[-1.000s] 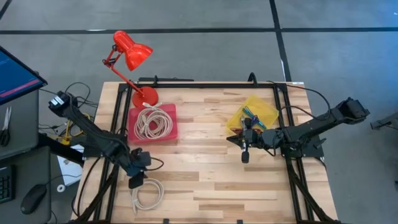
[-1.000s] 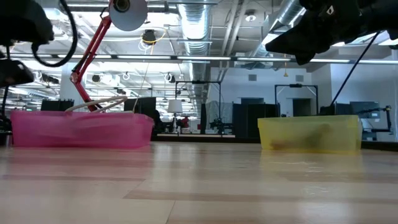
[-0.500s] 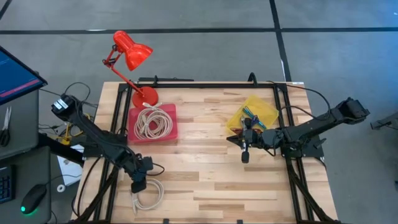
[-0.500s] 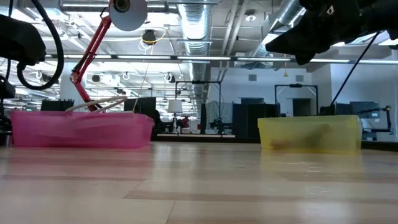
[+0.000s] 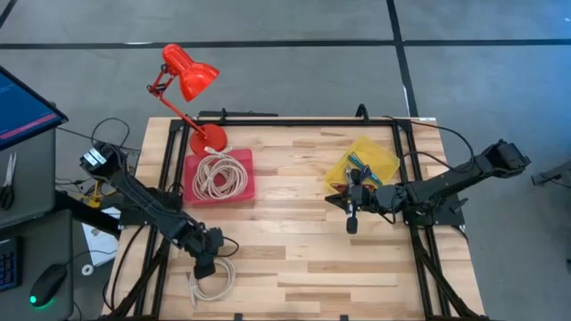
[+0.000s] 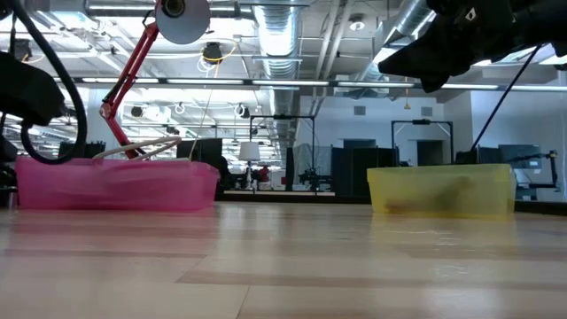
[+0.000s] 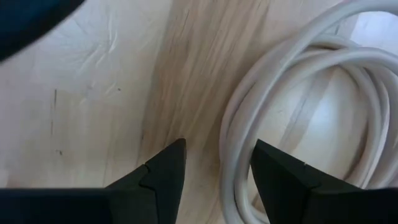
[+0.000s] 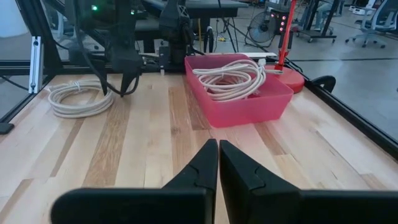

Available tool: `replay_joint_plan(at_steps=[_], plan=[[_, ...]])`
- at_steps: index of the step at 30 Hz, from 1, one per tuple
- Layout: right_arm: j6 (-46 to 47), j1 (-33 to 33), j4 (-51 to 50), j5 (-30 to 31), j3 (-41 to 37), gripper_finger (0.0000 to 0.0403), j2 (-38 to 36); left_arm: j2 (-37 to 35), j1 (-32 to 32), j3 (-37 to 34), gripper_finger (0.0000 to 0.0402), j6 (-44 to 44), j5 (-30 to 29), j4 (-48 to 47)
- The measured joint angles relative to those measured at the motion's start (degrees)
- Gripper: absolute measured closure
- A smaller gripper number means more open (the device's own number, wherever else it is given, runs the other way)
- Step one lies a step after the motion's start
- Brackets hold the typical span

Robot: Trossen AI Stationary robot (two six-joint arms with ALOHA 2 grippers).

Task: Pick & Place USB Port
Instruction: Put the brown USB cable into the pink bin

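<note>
A white coiled cable (image 5: 214, 280) lies flat on the wooden table near its near left corner; I can make out no USB port on it. My left gripper (image 5: 203, 266) points down over the coil's far rim, open. In the left wrist view the gripper (image 7: 217, 165) has the coil's outer strands (image 7: 235, 155) between its fingers, and no touch shows. The right wrist view shows that coil (image 8: 78, 98) and the left gripper (image 8: 124, 87) farther off. My right gripper (image 5: 351, 223) hovers shut in front of the yellow bin (image 5: 364, 162).
A pink bin (image 5: 219, 176) at the back left holds another white coiled cable (image 8: 230, 74). A red desk lamp (image 5: 187, 76) stands behind it. The yellow bin holds small coloured items. Black frame rails (image 5: 168, 169) run along both table sides. Bare wood lies between the arms.
My left gripper has sunk and gone toward the table's near edge, coming down over the far rim of the white coil, and its wrist has rolled somewhat. The coil lies where it was.
</note>
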Motion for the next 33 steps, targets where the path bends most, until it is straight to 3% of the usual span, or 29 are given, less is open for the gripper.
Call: replay_joint_plan(at_steps=[6,14,25,33], plan=[[0.0,0.0,0.0,0.0,0.0,0.0395,0.0,0.84,0.04,-0.03,0.0248,0.02,0.07,0.05],[0.0,0.0,-0.07,0.0,0.0,0.0395,0.0,-1.91,-0.15,-0.19,0.0372,0.02,0.94,1.44],[0.01,-0.01,-1.27,0.0,0.0,0.0395,0.0,-4.19,-0.45,-0.13,0.0372,3.7,-2.97,1.18],[0.02,0.0,-1.25,0.0,0.0,0.0395,0.0,-15.62,1.87,-0.06,0.0372,10.54,-16.57,0.85]])
